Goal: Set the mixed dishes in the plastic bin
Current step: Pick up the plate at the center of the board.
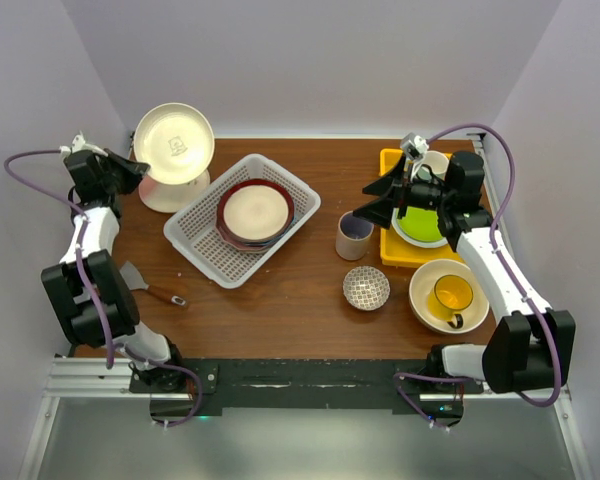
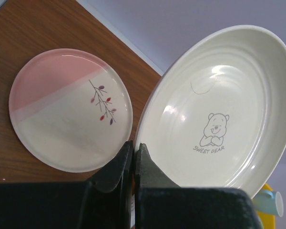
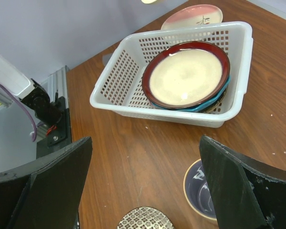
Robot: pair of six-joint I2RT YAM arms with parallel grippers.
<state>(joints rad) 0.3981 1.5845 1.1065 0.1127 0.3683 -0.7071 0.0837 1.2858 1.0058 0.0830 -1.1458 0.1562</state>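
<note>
My left gripper (image 1: pixel 138 166) (image 2: pixel 133 149) is shut on the rim of a cream plate (image 1: pixel 174 142) (image 2: pixel 219 109) with a bear drawing, holding it tilted in the air. Under it a pink-and-cream plate (image 1: pixel 166 195) (image 2: pixel 69 107) lies on the table. The white plastic bin (image 1: pixel 195 235) (image 3: pixel 128 90) holds a stack of plates (image 1: pixel 255 212) (image 3: pixel 188 76), a cream red-rimmed one on top. My right gripper (image 1: pixel 366 202) (image 3: pixel 148 191) is open and empty above the beige mug (image 1: pixel 355 235) (image 3: pixel 200 191) and the small patterned bowl (image 1: pixel 366 288) (image 3: pixel 145 219).
A large cream bowl (image 1: pixel 425 300) with a yellow mug (image 1: pixel 453 296) inside sits front right. A yellow tray (image 1: pixel 392 240) at the right holds a green plate (image 1: pixel 420 225). A spatula (image 1: pixel 150 285) lies front left. Walls close in on the left, back and right.
</note>
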